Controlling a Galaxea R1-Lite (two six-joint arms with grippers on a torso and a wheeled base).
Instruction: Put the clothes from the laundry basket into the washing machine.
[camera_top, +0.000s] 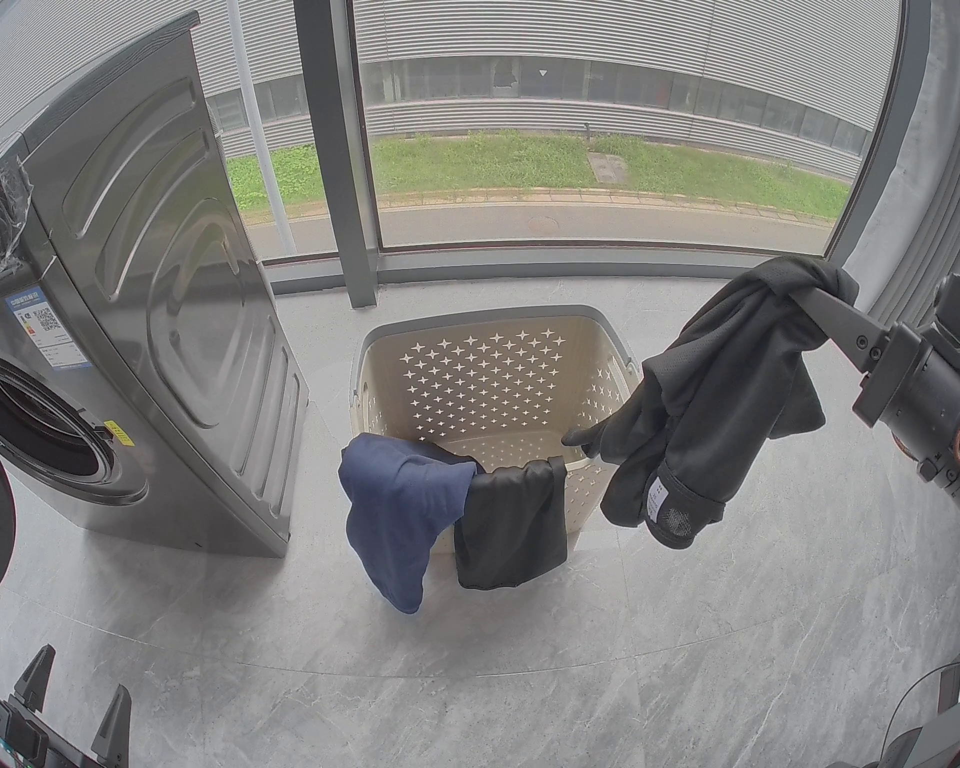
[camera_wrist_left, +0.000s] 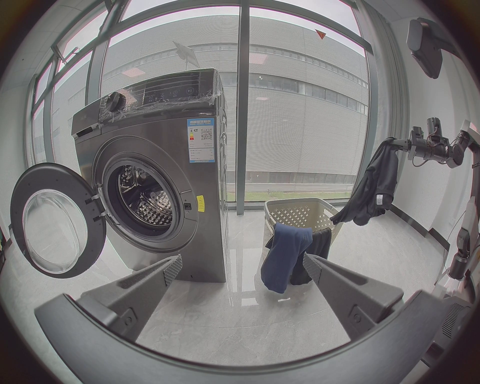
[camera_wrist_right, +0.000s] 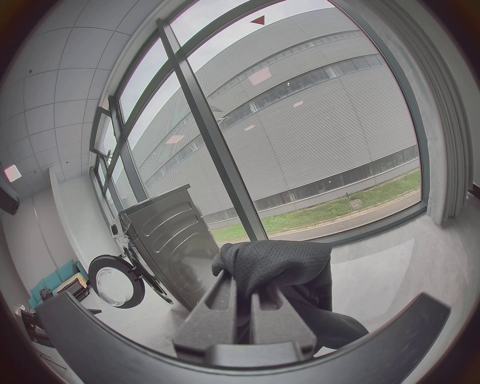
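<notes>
A beige laundry basket (camera_top: 600, 345) stands on the floor by the window, also seen in the left wrist view (camera_wrist_left: 280, 207). Over its near rim hang a blue garment (camera_top: 395, 515) and a dark one (camera_top: 512, 525). My right gripper (camera_top: 812, 298) is shut on a dark grey garment (camera_top: 715, 400), which hangs in the air to the right of the basket; its fingers (camera_wrist_right: 220, 312) pinch the cloth (camera_wrist_right: 280, 265). The grey washing machine (camera_top: 170, 300) stands at the left, its round door (camera_wrist_left: 55, 227) swung open and the drum (camera_wrist_left: 142, 200) showing. My left gripper (camera_top: 75, 700) is open, low at the near left.
A tall window with a thick frame post (camera_top: 340, 150) runs behind the basket. A grey curtain (camera_top: 925, 220) hangs at the far right. Bare grey tile floor (camera_top: 480, 680) spreads between me, the washer and the basket.
</notes>
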